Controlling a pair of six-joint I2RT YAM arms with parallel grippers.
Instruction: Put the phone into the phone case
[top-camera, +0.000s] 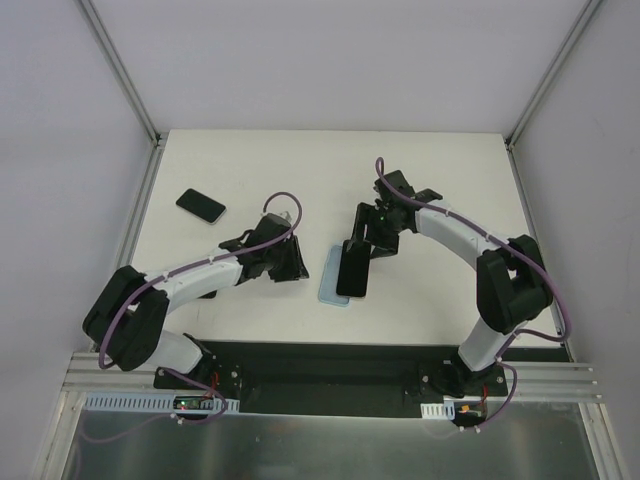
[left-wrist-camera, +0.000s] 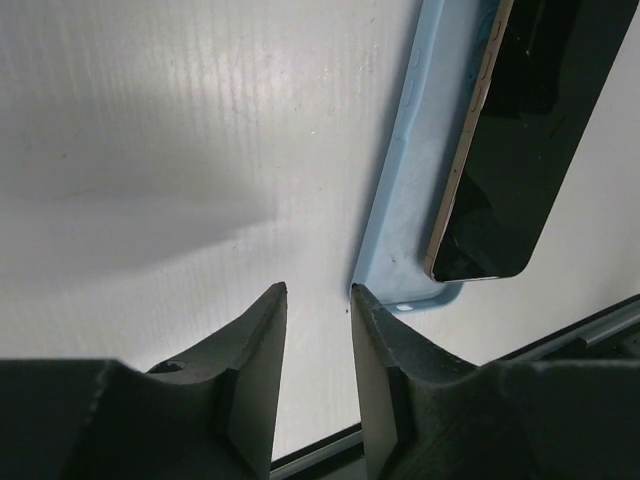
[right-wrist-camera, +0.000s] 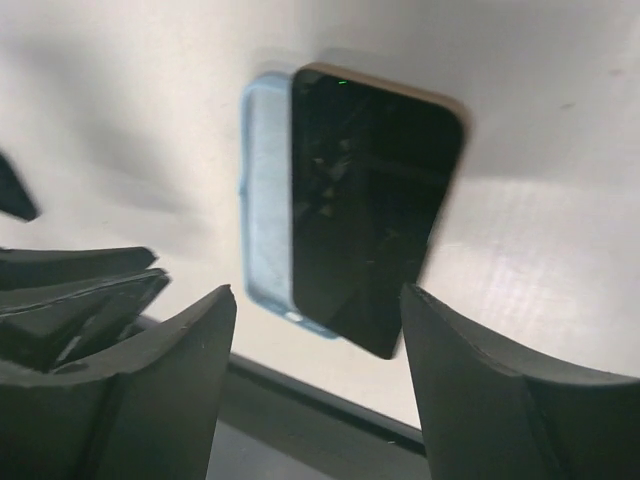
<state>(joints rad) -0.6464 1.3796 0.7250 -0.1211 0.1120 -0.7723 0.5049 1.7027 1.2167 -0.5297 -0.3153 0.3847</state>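
A light blue phone case (top-camera: 327, 280) lies flat near the table's front middle. A black phone (top-camera: 353, 270) lies screen up on it, askew and overhanging the case's right side. In the left wrist view the case (left-wrist-camera: 410, 190) and phone (left-wrist-camera: 530, 140) are at upper right. My left gripper (left-wrist-camera: 317, 292) is empty with a narrow gap, and its right fingertip sits at the case's near corner. It shows in the top view (top-camera: 300, 270) just left of the case. My right gripper (right-wrist-camera: 318, 295) is wide open and empty above the phone (right-wrist-camera: 370, 200) and case (right-wrist-camera: 265, 200), and sits at the phone's far end in the top view (top-camera: 368, 240).
A second dark phone (top-camera: 201, 205) lies at the back left of the white table (top-camera: 450, 170). The black front rail (top-camera: 320, 360) runs just below the case. Metal frame posts stand at the back corners.
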